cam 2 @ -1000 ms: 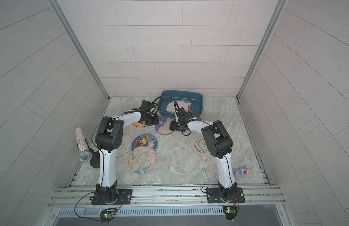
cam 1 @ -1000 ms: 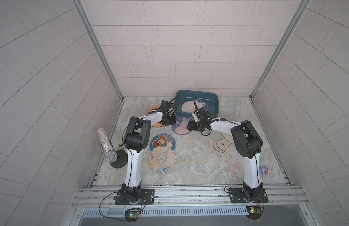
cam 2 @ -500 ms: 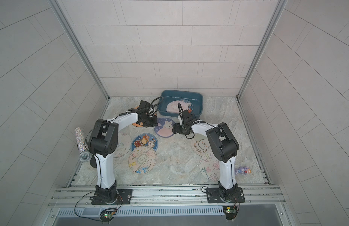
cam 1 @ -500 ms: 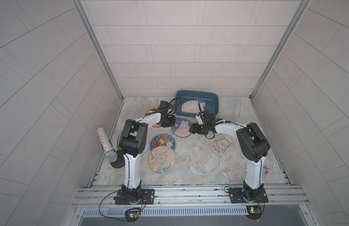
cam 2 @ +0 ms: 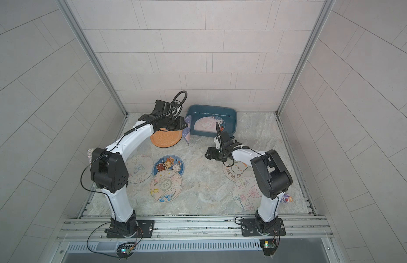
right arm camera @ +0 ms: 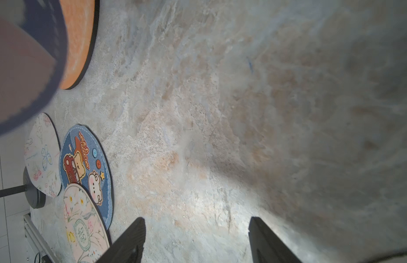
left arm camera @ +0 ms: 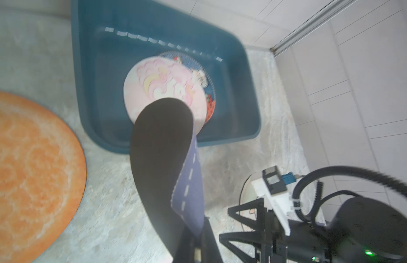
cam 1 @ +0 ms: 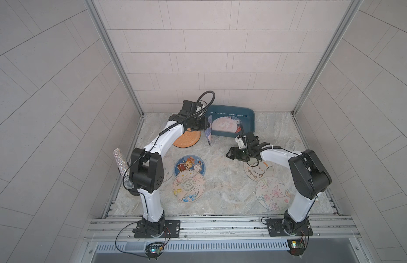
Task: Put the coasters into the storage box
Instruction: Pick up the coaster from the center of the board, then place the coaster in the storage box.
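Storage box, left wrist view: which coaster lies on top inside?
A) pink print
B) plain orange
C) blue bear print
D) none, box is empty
A: the pink coaster lies inside the storage box, partly covering a blue-edged coaster; the orange coaster lies outside it.

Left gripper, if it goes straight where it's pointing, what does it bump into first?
Probably the storage box: the left gripper, shut on the purple coaster, points at its near wall. Whether the coaster clears the rim and reaches the pink coaster inside is unclear.
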Robot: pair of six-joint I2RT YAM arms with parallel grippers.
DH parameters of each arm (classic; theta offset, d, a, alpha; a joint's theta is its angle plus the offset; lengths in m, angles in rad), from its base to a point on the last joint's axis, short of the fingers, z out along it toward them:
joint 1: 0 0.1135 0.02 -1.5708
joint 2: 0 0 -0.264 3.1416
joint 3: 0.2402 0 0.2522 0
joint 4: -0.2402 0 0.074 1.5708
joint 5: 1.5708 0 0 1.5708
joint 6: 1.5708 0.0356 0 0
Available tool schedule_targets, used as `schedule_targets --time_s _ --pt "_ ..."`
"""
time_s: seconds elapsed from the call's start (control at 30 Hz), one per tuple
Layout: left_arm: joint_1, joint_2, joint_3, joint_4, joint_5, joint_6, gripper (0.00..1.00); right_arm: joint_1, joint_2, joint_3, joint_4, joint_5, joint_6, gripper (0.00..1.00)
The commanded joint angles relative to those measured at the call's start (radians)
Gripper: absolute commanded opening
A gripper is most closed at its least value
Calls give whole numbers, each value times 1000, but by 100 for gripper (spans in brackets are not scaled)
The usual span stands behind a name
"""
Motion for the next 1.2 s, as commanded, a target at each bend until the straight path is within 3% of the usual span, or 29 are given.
schedule_targets --time_s 0.0,0.23,0.67,0.87,1.07,1.17 --pt "-9 43 89 44 38 -12 0 -15 -39 -36 48 -16 25 74" --pt "-34 234 377 46 80 -52 0 -36 -61 -61 69 -32 32 75" --pt "-89 616 773 163 129 -171 0 -65 -34 -56 96 -57 34 75" --pt "-79 709 784 133 34 -148 0 -66 -32 -56 101 -62 38 75" --pt "-60 716 752 45 -126 -94 0 -69 -36 -52 94 -65 40 76" --pt "-57 716 751 13 -179 -65 21 -69 -37 -46 83 -63 35 76"
